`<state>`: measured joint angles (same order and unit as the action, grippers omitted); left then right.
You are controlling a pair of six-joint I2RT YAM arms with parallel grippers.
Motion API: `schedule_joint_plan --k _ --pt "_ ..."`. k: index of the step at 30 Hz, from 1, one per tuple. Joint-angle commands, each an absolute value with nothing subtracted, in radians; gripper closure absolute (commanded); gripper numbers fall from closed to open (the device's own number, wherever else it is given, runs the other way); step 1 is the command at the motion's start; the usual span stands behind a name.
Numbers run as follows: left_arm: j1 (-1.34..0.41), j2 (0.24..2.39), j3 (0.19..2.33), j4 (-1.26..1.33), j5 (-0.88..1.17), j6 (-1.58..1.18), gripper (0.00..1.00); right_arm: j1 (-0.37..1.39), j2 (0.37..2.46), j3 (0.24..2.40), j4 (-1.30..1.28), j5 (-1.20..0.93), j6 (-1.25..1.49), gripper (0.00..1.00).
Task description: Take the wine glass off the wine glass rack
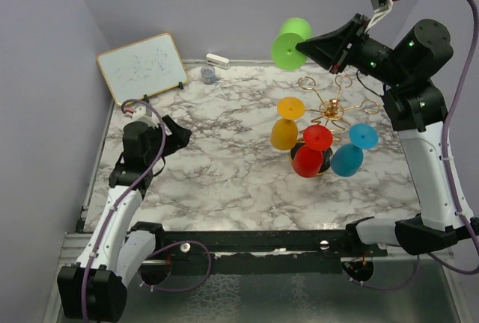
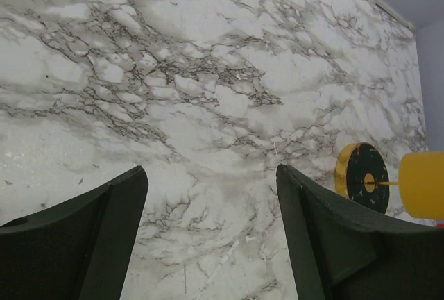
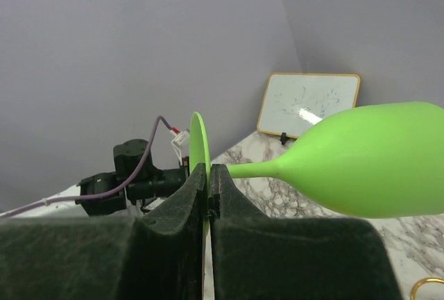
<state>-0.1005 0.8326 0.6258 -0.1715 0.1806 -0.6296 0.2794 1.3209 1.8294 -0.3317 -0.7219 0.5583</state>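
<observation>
Right gripper (image 3: 209, 178) pinching green glass (image 3: 374, 160) by foot disc, clamped tight. Glass hanging in air, clear of rack (image 1: 329, 108), above-left in top view. Stem lying level, bowl pointing away from gripper. Left gripper (image 2: 210, 182) gaping wide, well apart

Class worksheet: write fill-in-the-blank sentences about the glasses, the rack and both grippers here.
The wine glass in the right gripper is coloured ____.
The left gripper has its jaws ____.
Besides the yellow glass and the blue glass, the wine glass rack holds a ____ one.
Missing words: green; open; red.
</observation>
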Motion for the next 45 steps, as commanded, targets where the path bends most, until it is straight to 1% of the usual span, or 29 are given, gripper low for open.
schedule_joint_plan --k 1,4,8,10,12,15,19,23,28,31,33,37,41,45 --pt "-0.106 0.823 0.606 -0.215 0.154 -0.716 0.22 0.390 1.293 1.813 -0.421 -0.620 0.378 0.99" --pt "-0.106 0.747 0.628 -0.284 0.151 -0.774 0.21 0.422 1.268 1.763 -0.434 -0.592 0.305 0.99" --pt "-0.106 0.553 0.676 -0.383 0.116 -0.850 0.21 0.493 1.259 1.676 -0.403 -0.567 0.231 0.99" --pt "-0.105 0.461 0.708 -0.441 0.105 -0.881 0.21 0.588 1.272 1.643 -0.385 -0.498 0.177 0.99" --pt "-0.105 0.385 0.740 -0.495 0.113 -0.907 0.21 0.701 1.306 1.636 -0.393 -0.383 0.103 0.99" --pt "-0.106 0.322 0.798 -0.576 0.152 -0.931 0.21 0.855 1.336 1.611 -0.351 -0.240 0.016 0.99" --pt "-0.106 0.294 0.878 -0.673 0.201 -0.985 0.21 0.992 1.307 1.492 -0.196 -0.056 -0.083 0.99" --pt "-0.107 0.308 0.931 -0.758 0.311 -1.150 0.21 1.156 1.266 1.300 0.046 0.195 -0.284 0.99" --pt "-0.107 0.303 0.945 -0.765 0.412 -1.271 0.21 1.289 1.258 1.041 0.386 0.360 -0.538 0.99" --pt "-0.107 0.294 0.923 -0.748 0.467 -1.335 0.21 1.343 1.260 0.897 0.628 0.392 -0.680 0.99" --pt "-0.106 0.281 0.888 -0.709 0.511 -1.387 0.22 1.369 1.276 0.838 0.745 0.405 -0.741 0.99" --pt "-0.107 0.252 0.814 -0.662 0.574 -1.459 0.22 1.405 1.330 0.793 0.884 0.436 -0.834 0.99" --pt "-0.106 0.234 0.771 -0.673 0.593 -1.464 0.22 1.448 1.384 0.757 1.042 0.439 -0.927 0.99" --pt "-0.106 0.229 0.741 -0.644 0.602 -1.481 0.22 1.482 1.439 0.763 1.059 0.432 -0.955 0.99"
